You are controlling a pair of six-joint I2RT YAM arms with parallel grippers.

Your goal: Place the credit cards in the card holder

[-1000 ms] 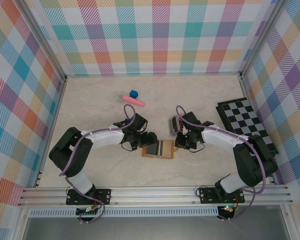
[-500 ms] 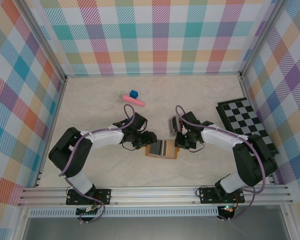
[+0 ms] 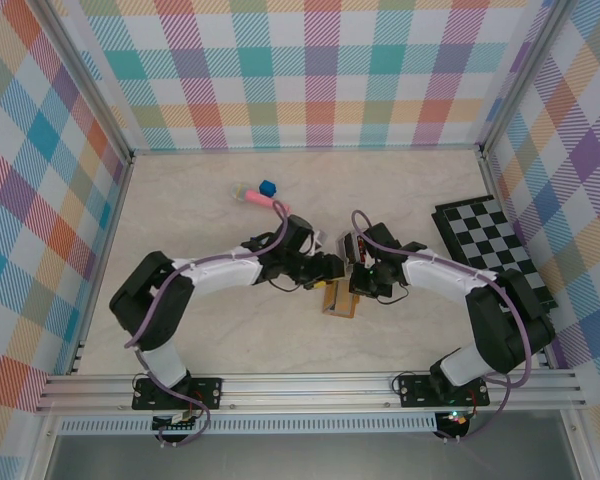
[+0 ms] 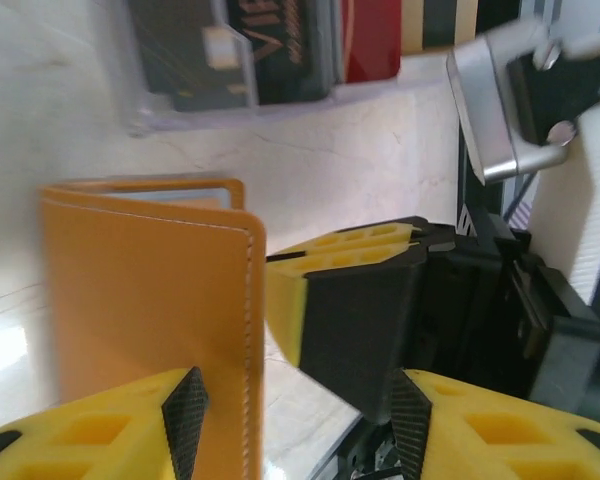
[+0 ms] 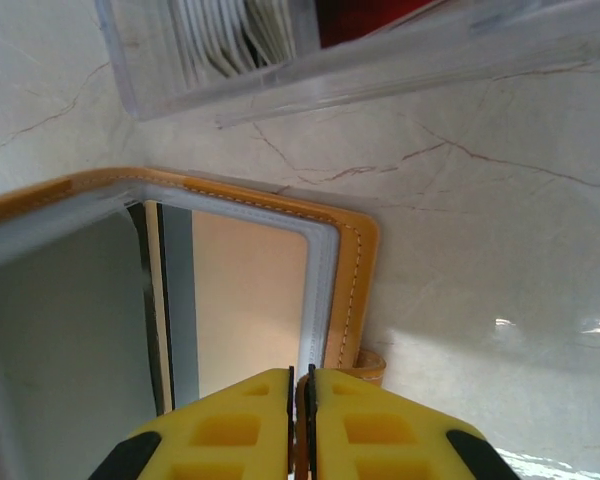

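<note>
The orange-brown card holder (image 3: 338, 300) lies at the table's middle with its left cover (image 4: 150, 300) raised upright. My left gripper (image 3: 330, 272) (image 4: 298, 415) is open; the cover's stitched edge stands against its left finger, and the jaws do not clamp it. My right gripper (image 3: 358, 290) (image 5: 302, 380) is shut on the holder's small orange tab at its right edge. The holder's clear inner slots (image 5: 250, 290) show a tan card. Black and red credit cards (image 4: 270, 50) (image 5: 370, 15) sit in a clear tray just beyond the holder.
The clear tray (image 5: 310, 70) also holds white cards. A black-and-white chequered board (image 3: 490, 245) lies at the right wall. A pink cylinder (image 3: 268, 202) and a blue cube (image 3: 268, 187) rest at the back left. Both grippers crowd the holder.
My left arm swung right and its jaws narrowed. The holder's left cover went from lying flat to standing up, folded toward the right. The right gripper stayed put.
</note>
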